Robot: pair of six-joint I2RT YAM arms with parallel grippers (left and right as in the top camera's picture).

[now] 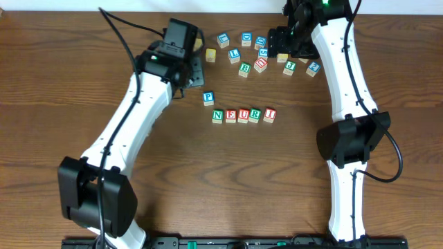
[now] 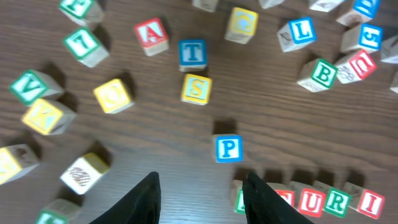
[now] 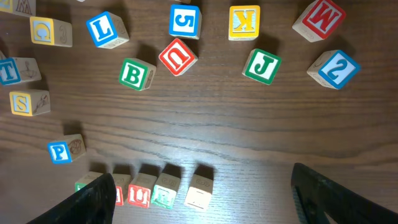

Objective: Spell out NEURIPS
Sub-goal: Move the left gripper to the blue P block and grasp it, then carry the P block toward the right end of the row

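Five cubes stand in a row reading N [image 1: 217, 116], E [image 1: 230, 116], U [image 1: 242, 115], R [image 1: 255, 115], I [image 1: 269, 114]. The blue P cube [image 1: 208, 98] sits apart, up and left of the N. In the left wrist view the P [image 2: 229, 149] lies just ahead of my left gripper [image 2: 202, 177], which is open with bare table between its fingers. A yellow cube with an S [image 2: 196, 89] lies beyond it. My right gripper [image 3: 200, 175] is wide open and holds nothing, high up behind the row's right end. In the overhead view the left gripper [image 1: 196, 72] hovers above the P and the right gripper [image 1: 277, 47] above the loose cubes.
Loose cubes lie scattered at the back: L [image 3: 107, 28], B [image 3: 137, 74], another red U [image 3: 178, 56], J [image 3: 261, 66], 5 [image 3: 185, 20], K [image 3: 244, 22], M [image 3: 318, 18], 2 [image 3: 333, 68]. More cubes, among them A [image 2: 151, 34] and T [image 2: 193, 53], lie under the left arm.
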